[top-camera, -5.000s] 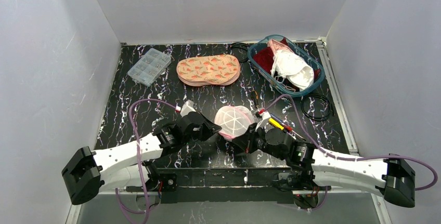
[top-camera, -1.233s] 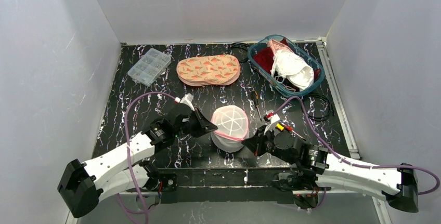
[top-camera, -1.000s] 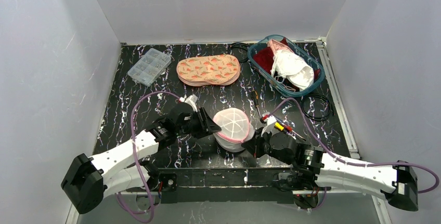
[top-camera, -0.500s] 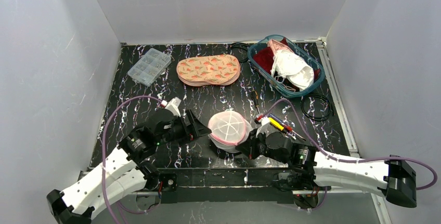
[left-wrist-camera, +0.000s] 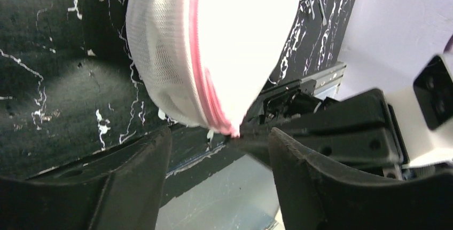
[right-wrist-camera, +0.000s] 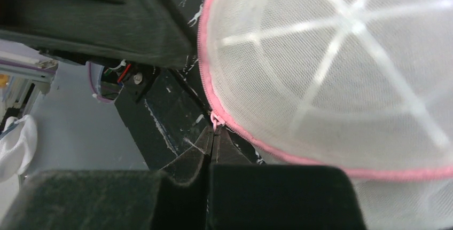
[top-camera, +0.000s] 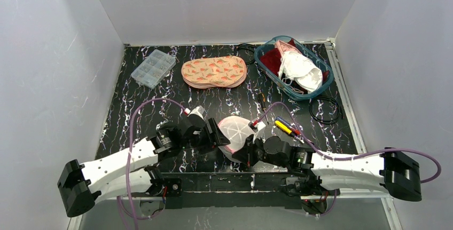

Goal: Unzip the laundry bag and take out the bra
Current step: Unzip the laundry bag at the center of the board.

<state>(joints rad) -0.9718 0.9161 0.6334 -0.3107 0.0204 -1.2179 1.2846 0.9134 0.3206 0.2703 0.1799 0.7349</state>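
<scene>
Checking top view first: my left gripper point(top-camera: 217, 134) has let go of the laundry bag point(top-camera: 236, 128), backed off, and is now back in at the bag's left edge with its jaws apart. My right gripper point(top-camera: 240, 152) stays clamped shut at the bag's near edge. The bag sits on the table point(top-camera: 160, 112) near the front, between both wrists. My read is that this is a regrip, with the left hand looking for a new hold so the right can pull.

Left wrist: the fingers point(left-wrist-camera: 133, 176) are spread wide with nothing between them. The mesh bag hangs just ahead, its pink zipper point(left-wrist-camera: 200, 80) running down to the low corner where my right fingertips meet it. The seam looks closed all along, so I'd say unzipping hasn't started.

Right wrist: the jaws are pressed together, pinching what looks like the zipper pull point(right-wrist-camera: 215, 119) at the bag's rim. I can't see the bra through the mesh.

Around: screwdrivers point(top-camera: 286, 127) lie just right of the bag, close to my right arm. A parts box point(top-camera: 153, 68), a patterned pouch point(top-camera: 214, 71), a basket point(top-camera: 265, 46) of clothes and a cable loop point(top-camera: 324, 110) are well apart. Nothing blocks the pull path, but the unheld bag may just drag.
</scene>
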